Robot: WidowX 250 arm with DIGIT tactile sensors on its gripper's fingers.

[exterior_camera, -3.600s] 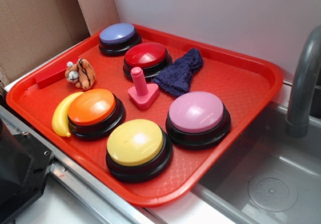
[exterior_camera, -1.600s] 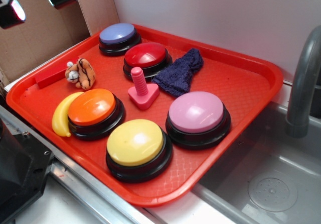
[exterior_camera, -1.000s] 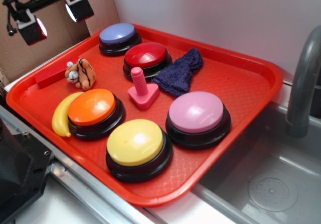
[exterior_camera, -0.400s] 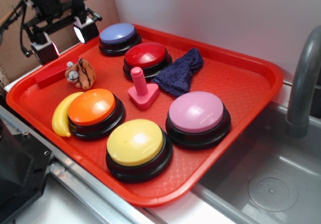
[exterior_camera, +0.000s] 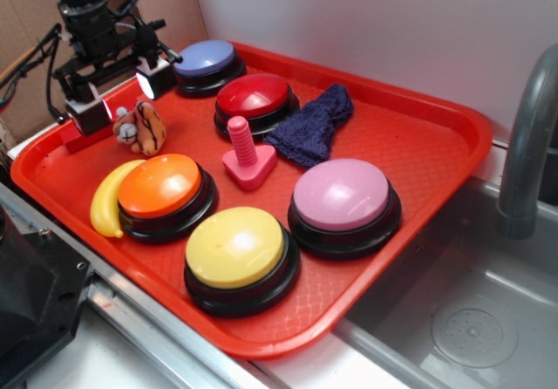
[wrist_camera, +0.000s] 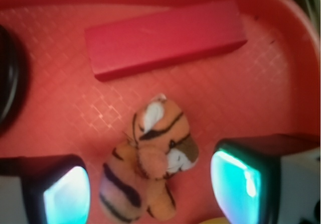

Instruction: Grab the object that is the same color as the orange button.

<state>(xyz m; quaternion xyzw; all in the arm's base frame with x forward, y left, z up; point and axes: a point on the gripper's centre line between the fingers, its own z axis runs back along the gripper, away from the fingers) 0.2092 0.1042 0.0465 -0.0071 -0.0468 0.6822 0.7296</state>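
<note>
The small plush tiger (exterior_camera: pixel 140 127), orange with dark stripes and a white face, lies at the back left of the red tray (exterior_camera: pixel 410 119). The orange button (exterior_camera: pixel 162 191) stands just in front of it. My gripper (exterior_camera: pixel 120 97) is open and hangs right over the tiger, one finger on each side of it. In the wrist view the tiger (wrist_camera: pixel 148 163) lies between the two fingers (wrist_camera: pixel 65 194), apart from both, and the gripper (wrist_camera: pixel 150 196) is empty.
A yellow banana (exterior_camera: pixel 108 199) lies left of the orange button. A red block (wrist_camera: pixel 163 33) lies behind the tiger by the tray rim. Blue (exterior_camera: pixel 206 64), red (exterior_camera: pixel 255 101), yellow (exterior_camera: pixel 237 256) and pink (exterior_camera: pixel 343 204) buttons, a pink peg (exterior_camera: pixel 245 155) and a dark cloth (exterior_camera: pixel 314 124) fill the tray. A sink (exterior_camera: pixel 462 319) lies to the right.
My gripper has come down from the top left corner and moved right, until it stands open over the tiger. Nothing on the tray has moved.
</note>
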